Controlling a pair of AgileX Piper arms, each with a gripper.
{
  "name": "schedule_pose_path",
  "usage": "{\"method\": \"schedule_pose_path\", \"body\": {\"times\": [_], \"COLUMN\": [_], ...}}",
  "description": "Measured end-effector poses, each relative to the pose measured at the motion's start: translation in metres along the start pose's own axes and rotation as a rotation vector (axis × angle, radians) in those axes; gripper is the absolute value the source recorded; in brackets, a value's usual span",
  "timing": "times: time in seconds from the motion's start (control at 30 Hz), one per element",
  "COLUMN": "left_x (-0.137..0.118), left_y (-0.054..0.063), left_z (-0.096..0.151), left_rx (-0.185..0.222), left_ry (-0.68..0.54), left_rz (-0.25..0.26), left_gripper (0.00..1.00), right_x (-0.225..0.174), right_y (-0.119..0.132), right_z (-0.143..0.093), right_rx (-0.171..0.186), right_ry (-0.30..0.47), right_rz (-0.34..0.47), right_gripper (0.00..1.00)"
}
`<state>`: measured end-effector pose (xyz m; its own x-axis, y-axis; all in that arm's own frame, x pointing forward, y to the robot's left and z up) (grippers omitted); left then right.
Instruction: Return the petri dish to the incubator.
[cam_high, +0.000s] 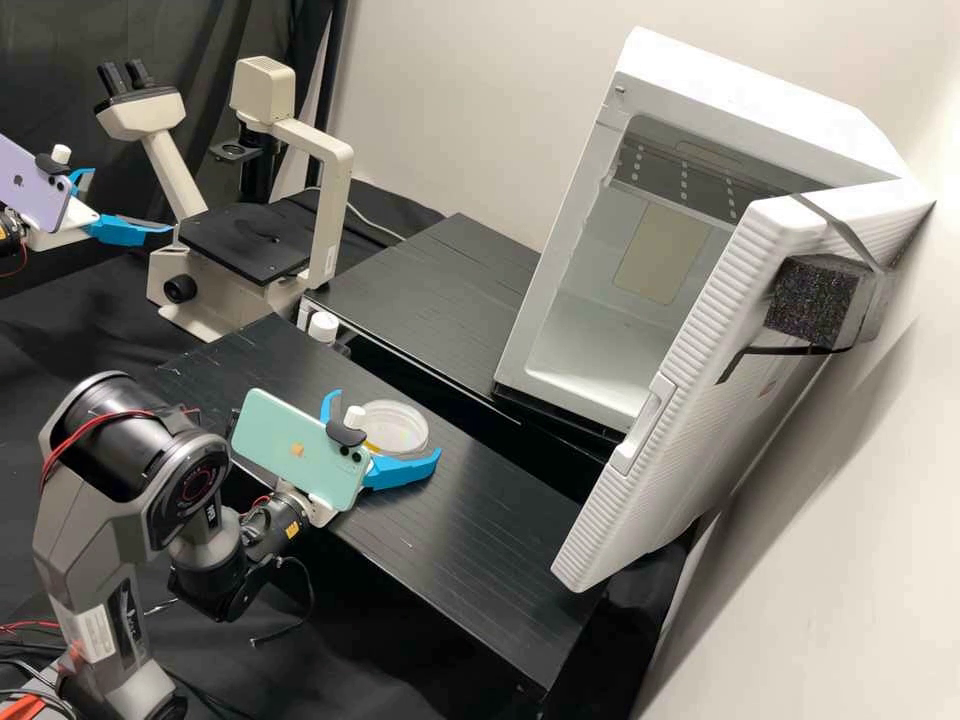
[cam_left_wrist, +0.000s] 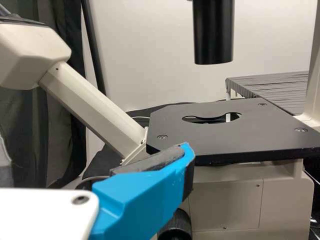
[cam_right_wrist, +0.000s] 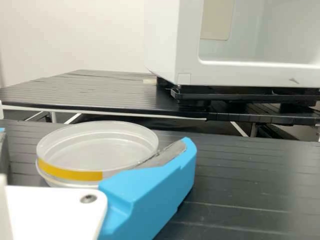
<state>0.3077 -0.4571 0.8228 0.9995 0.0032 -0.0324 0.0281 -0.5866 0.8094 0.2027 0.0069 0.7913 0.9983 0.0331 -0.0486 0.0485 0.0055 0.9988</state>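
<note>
- Noted incubator (cam_high: 740, 90) open, presumably for loading.
- By microscope (cam_high: 333, 185), found left gripper (cam_high: 131, 200) parted, empty.
- Found right gripper (cam_high: 386, 424) closed around dish (cam_right_wrist: 97, 147), likely for a side grasp.
- Noted dish flat on bench (cam_right_wrist: 250, 175), gripped.

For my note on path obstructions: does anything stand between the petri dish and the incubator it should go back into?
Nothing visible blocks that way. A dark gap separates the dish's bench from the incubator, but the petri dish faces no obstacle, and the door is swung aside.
</note>
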Motion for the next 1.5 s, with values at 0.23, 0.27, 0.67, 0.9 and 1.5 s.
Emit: {"method": "schedule_pose_path", "body": {"times": [0.23, 0.27, 0.67, 0.9, 1.5], "left_x": [0.000, 0.000, 0.000, 0.000, 0.000], "left_y": [0.000, 0.000, 0.000, 0.000, 0.000], "left_z": [0.000, 0.000, 0.000, 0.000, 0.000], "left_rx": [0.000, 0.000, 0.000, 0.000, 0.000], "left_ry": [0.000, 0.000, 0.000, 0.000, 0.000], "left_rz": [0.000, 0.000, 0.000, 0.000, 0.000], "left_gripper": [1.00, 1.00, 1.00, 1.00, 1.00], "right_x": [0.002, 0.002, 0.004, 0.004, 0.020], "right_y": [0.000, 0.000, -0.001, -0.001, 0.042], "right_z": [0.001, 0.001, 0.001, 0.001, 0.025], "right_rx": [-0.012, -0.014, -0.019, -0.019, -0.030], "right_ry": [0.009, 0.009, 0.009, 0.010, -0.066], "right_rz": [0.008, 0.008, 0.008, 0.007, 0.109], "right_gripper": [0.00, 0.00, 0.00, 0.00, 0.00]}}
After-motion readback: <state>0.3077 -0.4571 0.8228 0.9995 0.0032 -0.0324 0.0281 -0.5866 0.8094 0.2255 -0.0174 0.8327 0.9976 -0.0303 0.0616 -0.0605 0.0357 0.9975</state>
